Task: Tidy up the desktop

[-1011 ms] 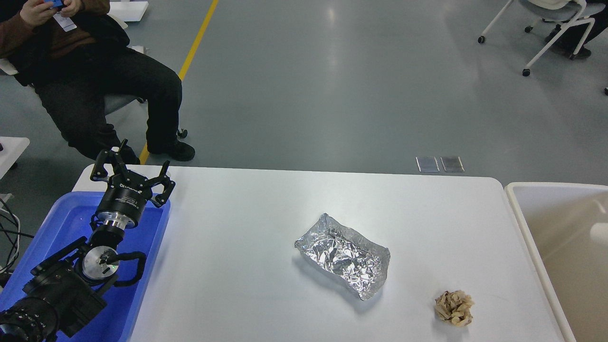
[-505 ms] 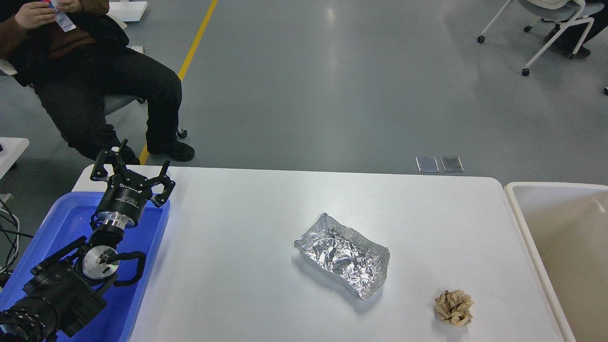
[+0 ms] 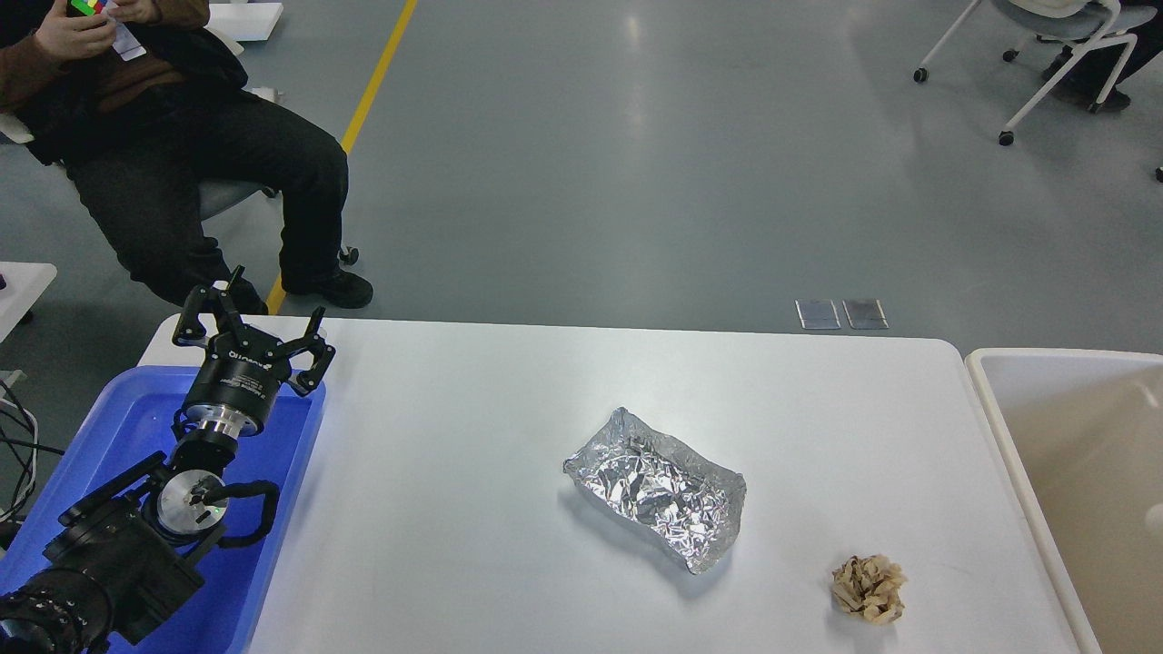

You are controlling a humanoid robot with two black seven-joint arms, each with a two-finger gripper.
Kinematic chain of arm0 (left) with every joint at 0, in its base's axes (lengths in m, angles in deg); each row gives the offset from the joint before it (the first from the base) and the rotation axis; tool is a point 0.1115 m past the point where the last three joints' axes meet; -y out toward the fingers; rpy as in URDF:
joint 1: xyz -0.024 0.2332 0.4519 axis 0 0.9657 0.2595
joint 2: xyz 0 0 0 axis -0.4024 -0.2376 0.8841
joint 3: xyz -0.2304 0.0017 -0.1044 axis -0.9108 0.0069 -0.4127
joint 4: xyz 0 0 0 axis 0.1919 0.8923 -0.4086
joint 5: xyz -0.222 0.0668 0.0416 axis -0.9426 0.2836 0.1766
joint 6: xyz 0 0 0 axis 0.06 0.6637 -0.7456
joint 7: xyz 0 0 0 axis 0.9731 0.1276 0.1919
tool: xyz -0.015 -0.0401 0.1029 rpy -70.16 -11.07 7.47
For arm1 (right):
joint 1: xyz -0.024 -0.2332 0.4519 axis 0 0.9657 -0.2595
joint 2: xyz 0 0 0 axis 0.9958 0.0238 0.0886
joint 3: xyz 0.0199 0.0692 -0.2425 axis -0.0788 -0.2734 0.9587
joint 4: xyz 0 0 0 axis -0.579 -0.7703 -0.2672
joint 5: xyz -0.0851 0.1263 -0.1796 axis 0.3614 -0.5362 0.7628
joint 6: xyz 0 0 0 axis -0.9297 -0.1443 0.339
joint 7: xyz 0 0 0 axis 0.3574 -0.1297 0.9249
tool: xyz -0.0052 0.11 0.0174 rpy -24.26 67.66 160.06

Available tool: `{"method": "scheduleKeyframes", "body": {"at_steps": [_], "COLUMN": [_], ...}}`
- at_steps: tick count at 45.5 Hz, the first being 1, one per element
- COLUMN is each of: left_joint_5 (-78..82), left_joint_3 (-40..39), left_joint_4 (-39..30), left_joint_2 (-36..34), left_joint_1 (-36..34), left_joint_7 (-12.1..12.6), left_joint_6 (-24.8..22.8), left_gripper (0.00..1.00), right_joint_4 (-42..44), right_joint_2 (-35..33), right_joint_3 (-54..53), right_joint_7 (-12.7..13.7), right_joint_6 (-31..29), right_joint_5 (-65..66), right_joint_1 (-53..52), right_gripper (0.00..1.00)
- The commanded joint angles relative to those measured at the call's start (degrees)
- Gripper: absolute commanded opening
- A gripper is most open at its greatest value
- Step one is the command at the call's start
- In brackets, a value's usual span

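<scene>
The white desktop (image 3: 472, 427) fills the lower middle of the head view. A crumpled silver foil tray (image 3: 656, 489) lies open near its centre. A small crumpled brown paper wad (image 3: 869, 589) lies near the front right. My left gripper (image 3: 253, 316) is open and empty, held above the far end of the blue tray (image 3: 118, 427) at the desktop's left edge, far from both items. My right gripper is out of view.
A beige rimmed bin (image 3: 990, 391) stands against the desktop's right edge, with a faint pale shape (image 3: 1152, 520) at its right side. A seated person (image 3: 182, 145) is beyond the far left corner. A wheeled chair (image 3: 1054, 54) stands far right.
My left arm has not moved. The foil tray and the wad lie as before. The pale shape inside the bin has shifted lower. The person's hands have moved.
</scene>
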Motion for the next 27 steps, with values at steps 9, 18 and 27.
{"method": "scheduleKeyframes", "body": {"at_steps": [9, 18, 27], "left_joint_5": [0.0, 0.0, 0.0], "left_joint_3": [0.0, 0.0, 0.0], "left_joint_4": [0.0, 0.0, 0.0], "left_joint_2": [0.0, 0.0, 0.0], "left_joint_1": [0.0, -0.09, 0.0], "left_joint_7": [-0.02, 0.07, 0.07], "left_joint_6": [0.0, 0.0, 0.0], "left_gripper": [1.0, 1.0, 1.0], "right_joint_4": [-0.37, -0.64, -10.29], "right_joint_2": [-0.08, -1.57, -5.7], "right_joint_3": [-3.33, -12.28, -21.25], "right_joint_7": [-0.4, -0.75, -0.66], "right_joint_6": [-0.16, -1.04, -6.12], "right_joint_5": [0.44, 0.18, 0.18], "right_joint_1": [-0.95, -4.2, -7.02], "right_gripper": [1.0, 1.0, 1.0]}}
